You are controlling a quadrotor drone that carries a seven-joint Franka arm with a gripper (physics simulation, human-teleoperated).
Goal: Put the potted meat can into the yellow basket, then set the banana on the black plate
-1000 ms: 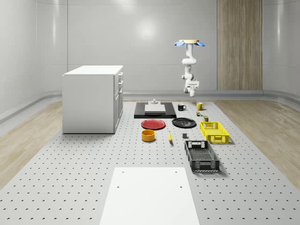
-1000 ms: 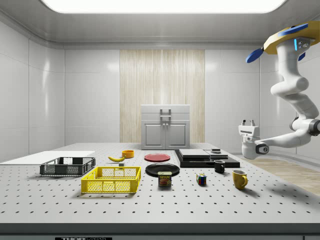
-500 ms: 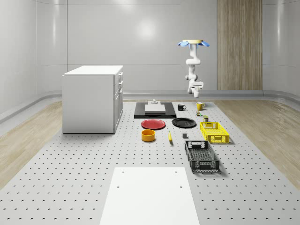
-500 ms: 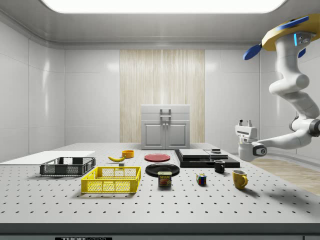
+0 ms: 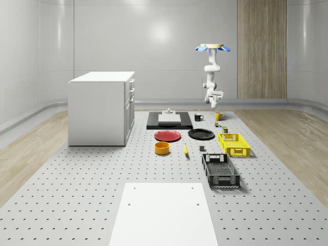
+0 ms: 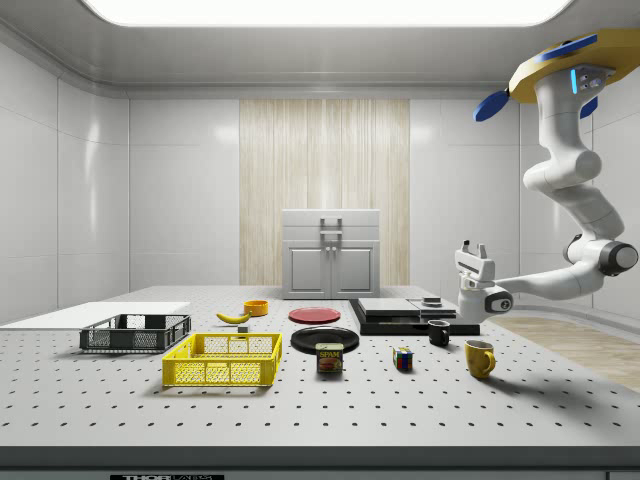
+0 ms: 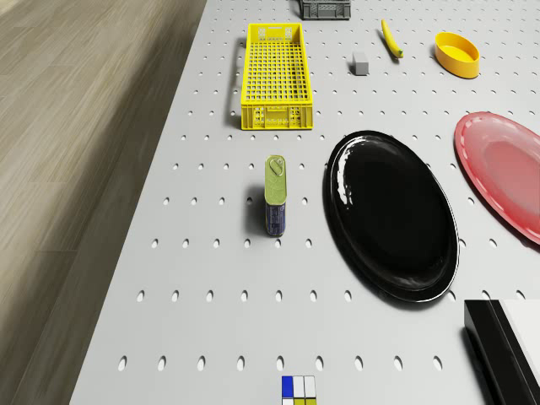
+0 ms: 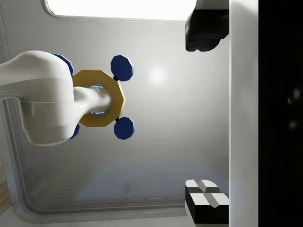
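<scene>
Hovering high over the far tabletop end, drifting toward the side view's nine o'clock since a second ago. Pincer pointing upward, fingers parted, empty. Meat can standing beside yellow basket; banana untouched. Approach under way.

White arm under a gold drone

The drone is a flat gold octagon with blue rotor discs; the arm has rounded glossy white links, and the tool has black fingertips.
</scene>
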